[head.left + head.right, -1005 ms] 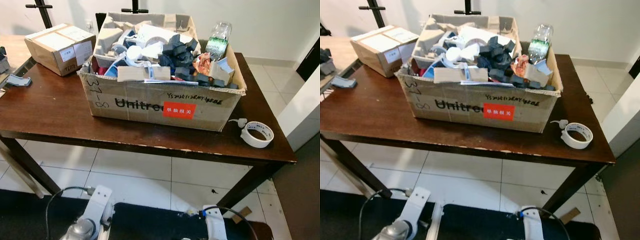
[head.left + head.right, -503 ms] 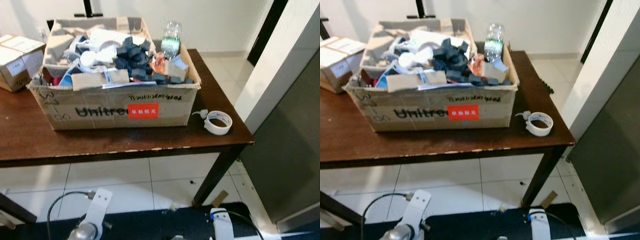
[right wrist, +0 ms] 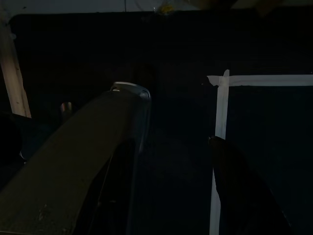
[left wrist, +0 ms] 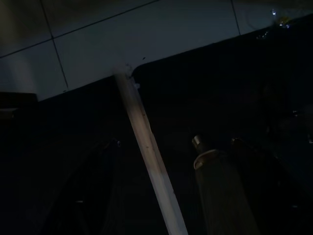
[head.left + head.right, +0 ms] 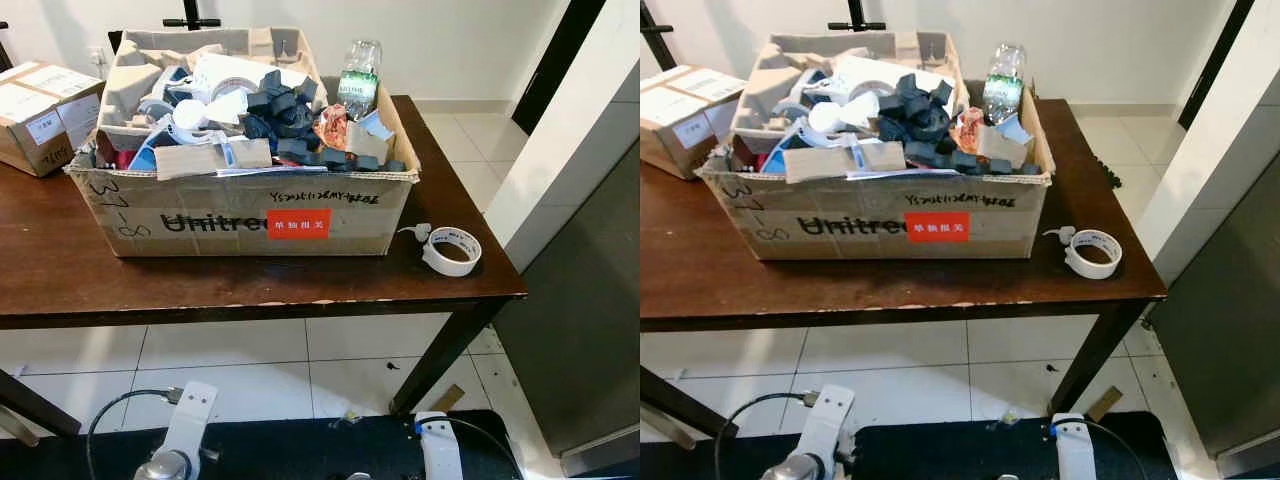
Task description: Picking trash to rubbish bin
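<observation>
A large cardboard box [image 5: 240, 210], overfilled with mixed trash, stands on a dark wooden desk [image 5: 60, 280]. Contents include dark foam pieces [image 5: 280, 105], crumpled paper, moulded pulp packing and a clear plastic bottle [image 5: 360, 72] upright at the far right corner. A roll of white tape [image 5: 452, 250] lies on the desk just beside the box's right end, near the desk's right edge. A smaller sealed carton [image 5: 40, 115] sits at the far left. No rubbish bin can be made out.

Both arms hang low below the desk edge. The left hand [image 4: 161, 186] and right hand [image 3: 171, 161] appear in very dark wrist views over floor and a dark mat; the right fingers stand apart with nothing between them, so released. The state of the left hand cannot be told.

Assessment: the tape roll is judged light and rigid, best pinched across its wall, one finger inside the ring. The bottle is light, smooth and liable to slip or crush; grip at the waist. Foam and paper are soft and will compress. The heaped box is likely too bulky for one hand.
</observation>
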### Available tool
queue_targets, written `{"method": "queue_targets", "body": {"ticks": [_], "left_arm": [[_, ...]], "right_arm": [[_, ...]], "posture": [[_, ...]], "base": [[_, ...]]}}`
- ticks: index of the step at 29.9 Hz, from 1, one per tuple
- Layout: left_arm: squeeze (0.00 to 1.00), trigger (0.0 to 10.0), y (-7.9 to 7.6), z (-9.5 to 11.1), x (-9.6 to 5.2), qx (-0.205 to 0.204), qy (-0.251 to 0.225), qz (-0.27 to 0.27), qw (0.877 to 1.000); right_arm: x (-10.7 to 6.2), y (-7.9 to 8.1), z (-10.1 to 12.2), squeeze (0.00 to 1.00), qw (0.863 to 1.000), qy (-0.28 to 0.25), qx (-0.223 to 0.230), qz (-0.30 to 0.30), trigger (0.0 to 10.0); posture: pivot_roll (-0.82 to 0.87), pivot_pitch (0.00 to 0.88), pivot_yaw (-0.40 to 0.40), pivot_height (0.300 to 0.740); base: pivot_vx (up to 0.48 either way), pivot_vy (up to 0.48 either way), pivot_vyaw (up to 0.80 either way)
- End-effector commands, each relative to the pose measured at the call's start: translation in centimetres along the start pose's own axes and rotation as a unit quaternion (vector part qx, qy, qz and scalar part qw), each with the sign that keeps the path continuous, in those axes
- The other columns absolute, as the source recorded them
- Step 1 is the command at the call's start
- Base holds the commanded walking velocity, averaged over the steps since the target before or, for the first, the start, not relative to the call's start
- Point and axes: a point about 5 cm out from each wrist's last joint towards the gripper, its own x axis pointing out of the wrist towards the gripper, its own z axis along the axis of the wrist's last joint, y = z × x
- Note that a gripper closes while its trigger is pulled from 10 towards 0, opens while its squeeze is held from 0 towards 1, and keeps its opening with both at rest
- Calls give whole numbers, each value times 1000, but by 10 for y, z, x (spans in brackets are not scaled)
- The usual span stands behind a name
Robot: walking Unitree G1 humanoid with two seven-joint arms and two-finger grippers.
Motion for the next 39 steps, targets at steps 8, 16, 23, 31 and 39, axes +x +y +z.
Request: {"method": "queue_targets", "body": {"ticks": [8, 16, 23, 31, 39], "left_arm": [[0, 10000, -7, 3, 3, -2, 2, -14, 1000], [0, 10000, -5, 4, 3, -2, 5, -6, 1000], [0, 10000, -7, -1, 3, 13, 11, -9, 1000], [0, 10000, -14, 6, 4, 36, -5, -21, 999], [0, 10000, -13, 6, 4, 43, -1, -21, 999]], "right_arm": [[1, 0, -3, 0, 1000, 12, -9, -5, 10000], [0, -4, -6, 0, 1000, 14, 2, -18, 10000], [0, 1, -15, 0, 999, 20, 20, -32, 10000], [-3, -12, -17, 0, 998, 14, 30, -48, 10000], [-4, -13, -18, 0, 999, 5, 24, -44, 10000]], "posture": [[56, 126, -1, 740], [50, 139, 16, 740], [30, 168, 45, 740], [13, 190, 37, 740], [18, 197, 31, 740]], "base": [[0, 0, 0], [0, 0, 0], [0, 0, 0], [0, 0, 0], [0, 0, 0]]}}
